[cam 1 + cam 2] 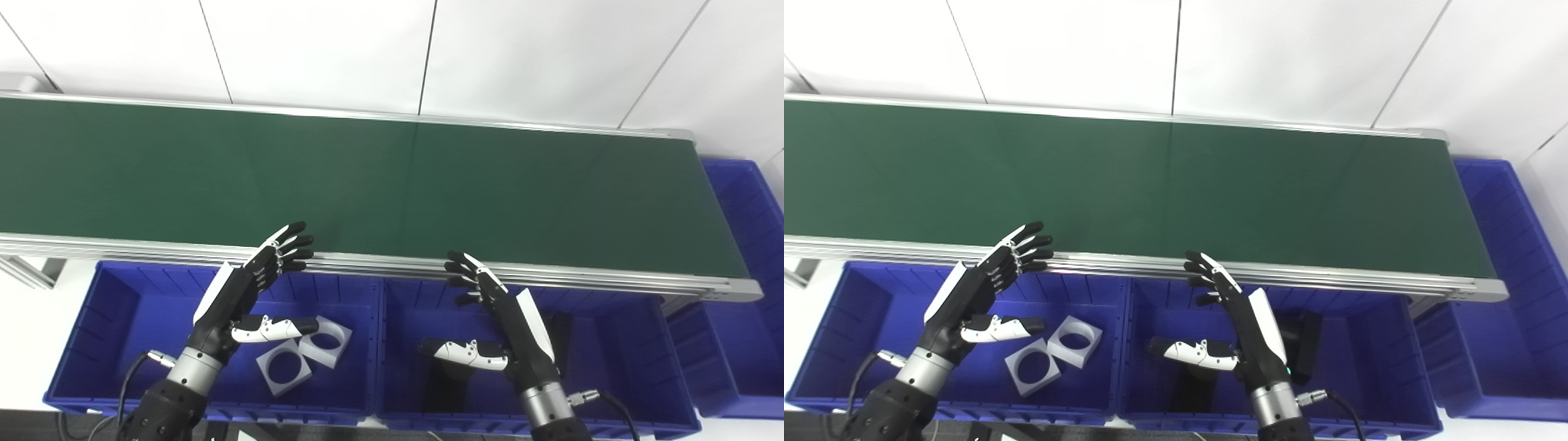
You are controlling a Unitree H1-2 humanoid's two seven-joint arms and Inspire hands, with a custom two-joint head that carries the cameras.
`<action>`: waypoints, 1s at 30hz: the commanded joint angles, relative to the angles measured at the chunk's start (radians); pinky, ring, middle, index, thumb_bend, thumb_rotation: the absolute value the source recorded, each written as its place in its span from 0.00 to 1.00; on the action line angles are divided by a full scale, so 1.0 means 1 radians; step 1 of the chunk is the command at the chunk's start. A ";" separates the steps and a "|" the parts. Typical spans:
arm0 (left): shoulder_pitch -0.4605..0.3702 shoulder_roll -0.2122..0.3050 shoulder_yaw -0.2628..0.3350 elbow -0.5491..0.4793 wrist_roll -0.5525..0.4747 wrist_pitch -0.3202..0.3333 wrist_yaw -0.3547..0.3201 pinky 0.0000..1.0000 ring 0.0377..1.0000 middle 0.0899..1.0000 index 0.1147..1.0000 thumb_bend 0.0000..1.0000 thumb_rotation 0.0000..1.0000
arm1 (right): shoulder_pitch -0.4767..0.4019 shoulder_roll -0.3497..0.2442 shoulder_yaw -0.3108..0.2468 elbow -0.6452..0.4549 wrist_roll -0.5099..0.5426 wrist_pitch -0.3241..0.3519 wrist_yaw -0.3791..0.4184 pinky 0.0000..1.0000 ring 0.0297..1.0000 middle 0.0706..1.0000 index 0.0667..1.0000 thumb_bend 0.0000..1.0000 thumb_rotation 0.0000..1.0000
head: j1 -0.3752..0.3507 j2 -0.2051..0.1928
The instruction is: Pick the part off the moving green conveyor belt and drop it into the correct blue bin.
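While both hands wait with nothing in them, the main risk is timing: no part is visible anywhere on the green conveyor belt (380,177), so a late or early reach once one arrives would miss it or knock it off the far edge. Nearest the robot, the left hand (245,300) hovers over the left blue bin (79,343), fingers spread and extended toward the belt, thumb held out sideways; the right hand (502,312) hovers likewise over the middle blue bin (637,367), also spread wide and holding nothing. Two white square parts with round holes (303,355) already lie on the floor of the left bin, touching each other, just beside the left thumb. Dark parts (560,337) lie in the middle bin, partly hidden behind the right hand; their shape cannot be made out. A sorting error is therefore possible if the incoming part is not matched to these contents. Between the hands and the belt stands the aluminium side rail (392,266); fingertips sit close above it and could catch on it during a low reach. A third blue bin (747,202) stands at the belt's right end, where an unpicked part would probably fall. Beyond the belt is a white panelled wall (318,49).
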 commanded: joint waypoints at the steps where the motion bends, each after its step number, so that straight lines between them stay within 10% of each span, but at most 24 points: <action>1: 0.000 -0.004 0.010 -0.019 -0.043 -0.022 0.007 0.80 0.82 0.87 0.92 0.91 0.36 | -0.009 0.006 0.004 -0.034 -0.009 -0.014 -0.012 0.66 0.77 0.82 0.86 0.80 0.39 | 0.000 0.003; 30: 0.000 0.023 0.022 0.031 -0.103 -0.090 -0.021 0.74 0.81 0.87 0.88 0.88 0.26 | 0.002 0.056 0.024 0.005 -0.057 -0.017 -0.059 0.64 0.77 0.82 0.85 0.83 0.45 | -0.155 -0.058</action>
